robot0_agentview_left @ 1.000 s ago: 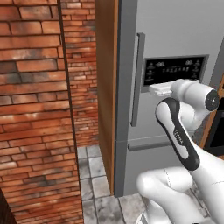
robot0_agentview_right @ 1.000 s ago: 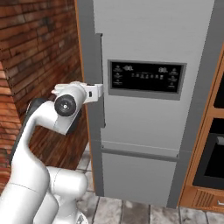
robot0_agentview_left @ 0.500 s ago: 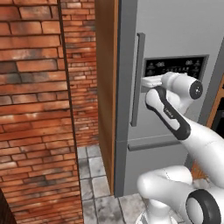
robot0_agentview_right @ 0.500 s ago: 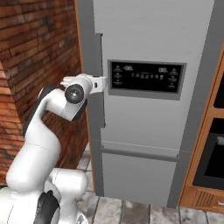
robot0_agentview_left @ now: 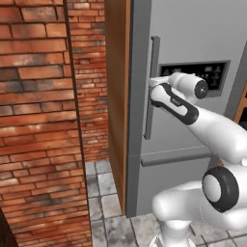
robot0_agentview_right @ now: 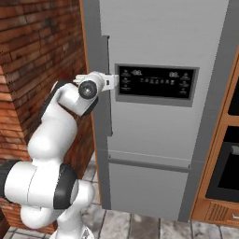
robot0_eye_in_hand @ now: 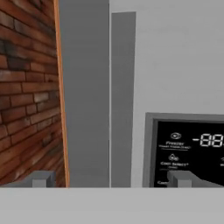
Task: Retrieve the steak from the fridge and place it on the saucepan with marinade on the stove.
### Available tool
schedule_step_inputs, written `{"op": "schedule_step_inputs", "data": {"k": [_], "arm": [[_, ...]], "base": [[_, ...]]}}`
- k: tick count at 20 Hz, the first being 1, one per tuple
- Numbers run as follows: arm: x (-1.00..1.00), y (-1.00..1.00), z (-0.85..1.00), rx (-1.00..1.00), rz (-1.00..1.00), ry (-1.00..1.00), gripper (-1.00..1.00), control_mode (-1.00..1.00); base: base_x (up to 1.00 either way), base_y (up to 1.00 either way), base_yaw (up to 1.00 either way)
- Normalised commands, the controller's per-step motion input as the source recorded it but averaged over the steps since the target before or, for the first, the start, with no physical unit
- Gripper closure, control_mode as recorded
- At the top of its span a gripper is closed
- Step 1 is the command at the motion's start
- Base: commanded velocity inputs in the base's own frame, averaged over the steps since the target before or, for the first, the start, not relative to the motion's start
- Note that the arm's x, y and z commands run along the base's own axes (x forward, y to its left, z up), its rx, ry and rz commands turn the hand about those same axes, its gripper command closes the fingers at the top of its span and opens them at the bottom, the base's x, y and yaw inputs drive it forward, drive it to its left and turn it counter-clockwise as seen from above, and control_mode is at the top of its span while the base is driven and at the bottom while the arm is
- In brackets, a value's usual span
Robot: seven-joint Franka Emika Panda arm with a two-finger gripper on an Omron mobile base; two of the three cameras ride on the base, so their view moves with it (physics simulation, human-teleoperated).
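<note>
The tall grey fridge (robot0_agentview_left: 193,38) stands shut in front of me, its dark display panel (robot0_agentview_right: 156,84) on the upper door. Its long vertical bar handle (robot0_agentview_left: 152,87) runs down the door's left edge, also seen as handle (robot0_agentview_right: 106,84) and handle (robot0_eye_in_hand: 122,96). My gripper (robot0_agentview_left: 155,83) is still short of that handle at display height, and the same gripper (robot0_agentview_right: 112,82) points at the door. In the hand view the gripper (robot0_eye_in_hand: 111,179) is open, one fingertip (robot0_eye_in_hand: 43,178) on each side of the bar. The steak, saucepan, marinade and stove are out of view.
A brick wall (robot0_agentview_left: 38,120) rises close on the left, with a wooden side panel (robot0_agentview_left: 116,96) between it and the fridge. To the right stands a wooden cabinet with a built-in oven (robot0_agentview_right: 224,172). The floor (robot0_agentview_left: 103,202) is grey tile.
The arm has stretched forward and to the left, carrying the hand from in front of the display panel towards the fridge handle. The fridge door stays shut.
</note>
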Motion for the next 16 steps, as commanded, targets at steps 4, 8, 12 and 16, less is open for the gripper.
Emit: {"op": "schedule_step_inputs", "data": {"k": [4, 8, 12, 16], "arm": [[0.65, -0.14, 0.00, 0.00, 0.00, 0.00, -1.00, -1.00], [0.63, -0.14, 0.00, 0.00, 0.00, 0.00, -1.00, -1.00], [0.63, -0.11, 0.00, 0.00, 0.00, 0.00, -1.00, -1.00], [0.62, -0.05, 0.00, 0.00, 0.00, 0.00, -1.00, -1.00]], "base": [[0.00, 0.00, 0.00], [0.00, 0.00, 0.00], [0.00, 0.00, 0.00], [0.00, 0.00, 0.00]]}}
